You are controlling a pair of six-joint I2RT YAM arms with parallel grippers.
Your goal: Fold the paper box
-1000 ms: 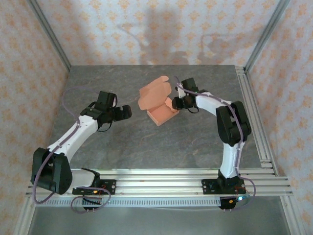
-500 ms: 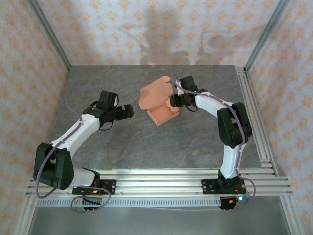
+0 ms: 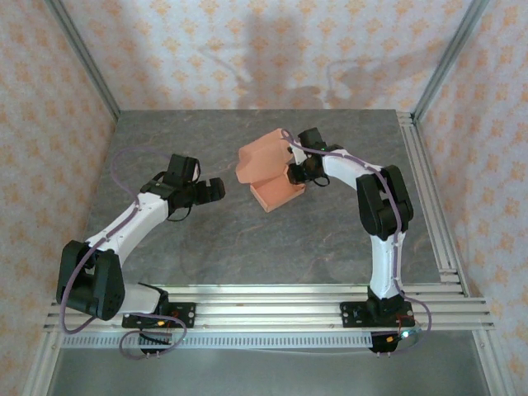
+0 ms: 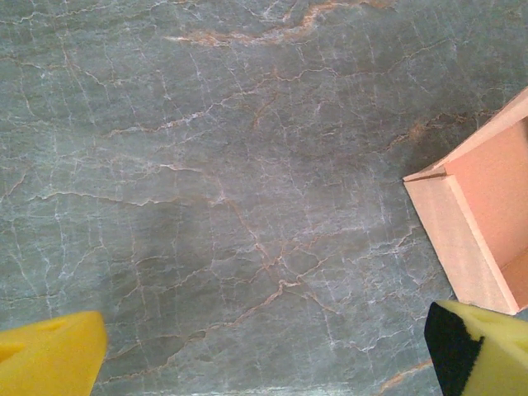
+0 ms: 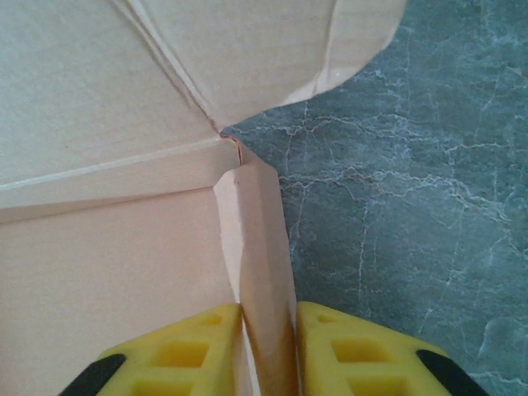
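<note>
- The right gripper (image 5: 268,342) had its yellow pads (image 5: 177,351) closed tight on one side wall of the paper box (image 5: 124,247) — the thin card stood upright between them.
- Seen from above, that wall was the box's right end. The tray sat mid-table, its lid flap (image 3: 260,157) raised on the far-left side and not yet folded down.
- The left gripper (image 3: 216,189) was spread wide and held nothing. The box lay just to its right, near but apart — probably the free arm best placed to reach the lid.
- Bare table (image 3: 247,247) lay open on the near side, and the rails (image 3: 425,190) at the right edge were well apart.
</note>
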